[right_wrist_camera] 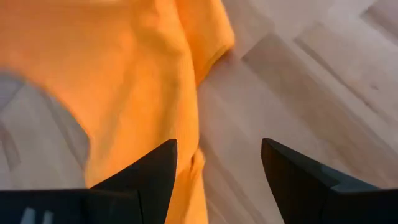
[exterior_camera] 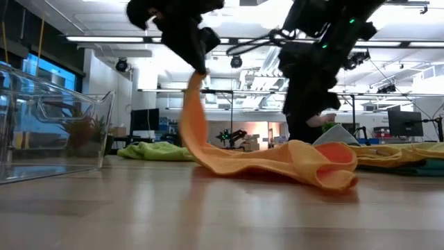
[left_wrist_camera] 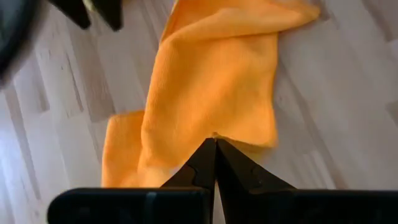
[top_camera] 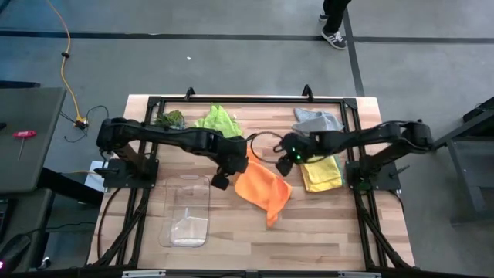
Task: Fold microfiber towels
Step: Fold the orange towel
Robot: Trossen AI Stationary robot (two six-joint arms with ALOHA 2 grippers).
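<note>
Nearest the front edge in the high view sits the clear plastic bin [top_camera: 187,216], untouched. Just past it, mid-table, the orange towel [top_camera: 263,189] lies half crumpled — one corner lifted, the rest trailing and bunched on the wooden table [top_camera: 324,232].

Risks, as a judgement: the left gripper [top_camera: 221,180] has only a thin pinch on a corner, so the cloth could slip out if pulled fast. The far bunched end, seen in the low view [exterior_camera: 326,165], is already rolled on itself and could drag into a messy fold instead of laying flat. The right gripper [top_camera: 287,161] could also close on a doubled layer or on bare wood, since its fingers straddle the towel's edge.

Left gripper: fingers fully closed, clamped on the orange towel's corner [left_wrist_camera: 214,144], holding it up off the table, cloth hanging from it in the low view [exterior_camera: 198,69]. Right gripper [right_wrist_camera: 217,158]: fingers spread wide, holding nothing, hovering above the orange cloth's edge — one finger over cloth, one over wood; contact not clear.

Farther back: yellow towel [top_camera: 322,173] near the right arm with teal showing under it, grey towel [top_camera: 316,120] behind, lime green towel [top_camera: 218,119] and small plant [top_camera: 169,119] at the far edge, the yellow one folded, the grey and lime ones loosely heaped.
</note>
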